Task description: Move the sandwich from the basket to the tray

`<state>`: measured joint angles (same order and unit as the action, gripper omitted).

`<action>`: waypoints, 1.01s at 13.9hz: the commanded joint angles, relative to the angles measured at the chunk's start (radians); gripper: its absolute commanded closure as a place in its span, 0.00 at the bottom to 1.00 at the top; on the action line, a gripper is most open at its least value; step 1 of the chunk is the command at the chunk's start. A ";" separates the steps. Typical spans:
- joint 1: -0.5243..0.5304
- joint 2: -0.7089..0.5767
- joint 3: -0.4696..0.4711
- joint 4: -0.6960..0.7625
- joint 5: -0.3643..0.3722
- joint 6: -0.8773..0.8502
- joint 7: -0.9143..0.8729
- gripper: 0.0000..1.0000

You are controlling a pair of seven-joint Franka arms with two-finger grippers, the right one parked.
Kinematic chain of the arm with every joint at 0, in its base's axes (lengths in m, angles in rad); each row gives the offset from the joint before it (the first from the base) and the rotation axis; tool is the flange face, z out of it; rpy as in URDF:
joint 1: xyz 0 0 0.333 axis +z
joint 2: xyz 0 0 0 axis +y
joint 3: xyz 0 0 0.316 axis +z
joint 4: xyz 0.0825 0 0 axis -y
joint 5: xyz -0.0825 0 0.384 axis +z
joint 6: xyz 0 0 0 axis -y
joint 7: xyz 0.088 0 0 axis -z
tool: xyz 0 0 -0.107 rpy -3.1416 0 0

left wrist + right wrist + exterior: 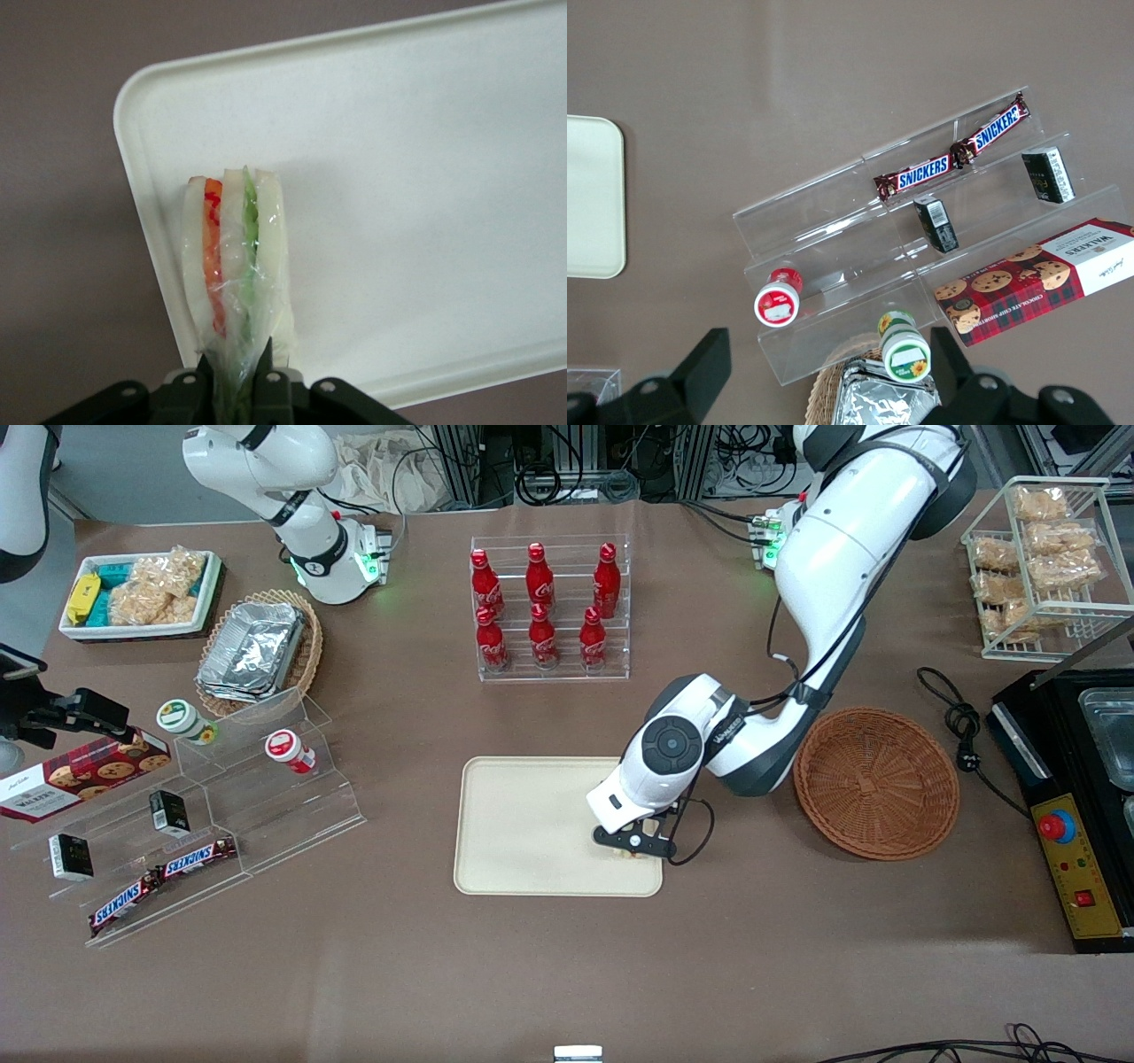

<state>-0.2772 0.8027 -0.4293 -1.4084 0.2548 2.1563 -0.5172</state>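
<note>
From the front, my gripper sits low over the tray, at the tray's corner nearest the basket; the basket holds nothing. At my wrist, my fingers are pinched on the wrapped sandwich, its red and green layers showing, over the tray's rounded corner

White sandwich striped red and green; cream tray; reddish-brown basket.

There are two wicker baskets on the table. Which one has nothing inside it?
The reddish-brown basket, beside the tray where the gripper holds the sandwich. The lighter basket holds foil containers.
</note>
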 commanded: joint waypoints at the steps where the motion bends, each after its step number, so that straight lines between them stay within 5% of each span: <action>1: -0.017 0.010 0.027 0.031 0.018 -0.006 -0.017 0.00; 7: -0.002 -0.117 0.035 0.066 0.018 -0.183 -0.061 0.01; 14: 0.211 -0.365 0.030 0.071 -0.067 -0.401 0.027 0.01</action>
<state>-0.1280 0.5078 -0.3915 -1.3052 0.2371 1.8057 -0.5486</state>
